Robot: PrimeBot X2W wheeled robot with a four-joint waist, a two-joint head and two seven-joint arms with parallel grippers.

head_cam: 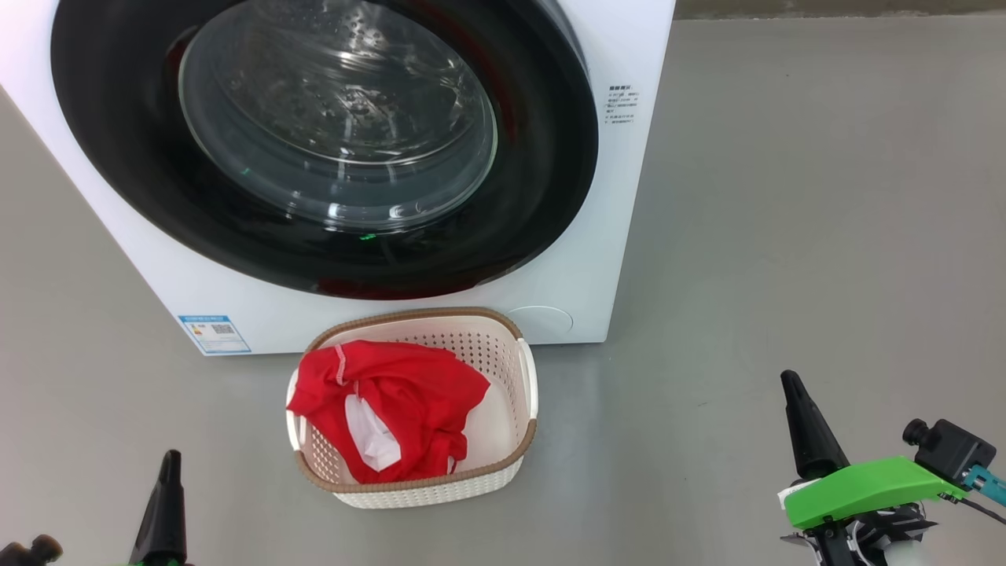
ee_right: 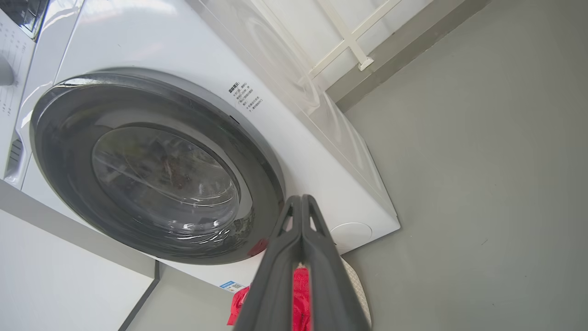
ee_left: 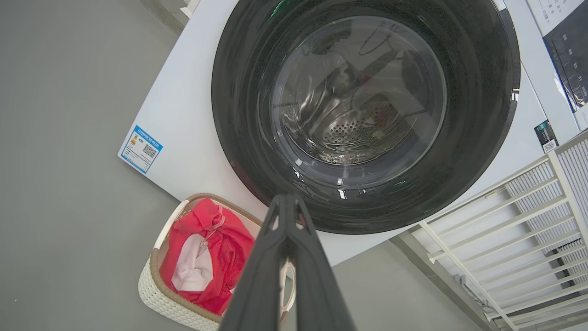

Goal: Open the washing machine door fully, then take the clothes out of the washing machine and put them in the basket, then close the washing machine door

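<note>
Door (head_cam: pixel 338 134) shut; clothes (head_cam: pixel 401 401) in basket (head_cam: pixel 440 491), just below door for short drop. L end effector (ee_left: pixel 287 200), R end effector (ee_right: pixel 301 200) closed, empty.

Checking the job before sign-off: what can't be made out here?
- Steel drum behind glossy black round washing machine door: head view, glass reflections blur it.
- Cream perforated plastic basket: left wrist view, shut left gripper covers one end.
- Printed text on white washing machine: head view, too small.
</note>
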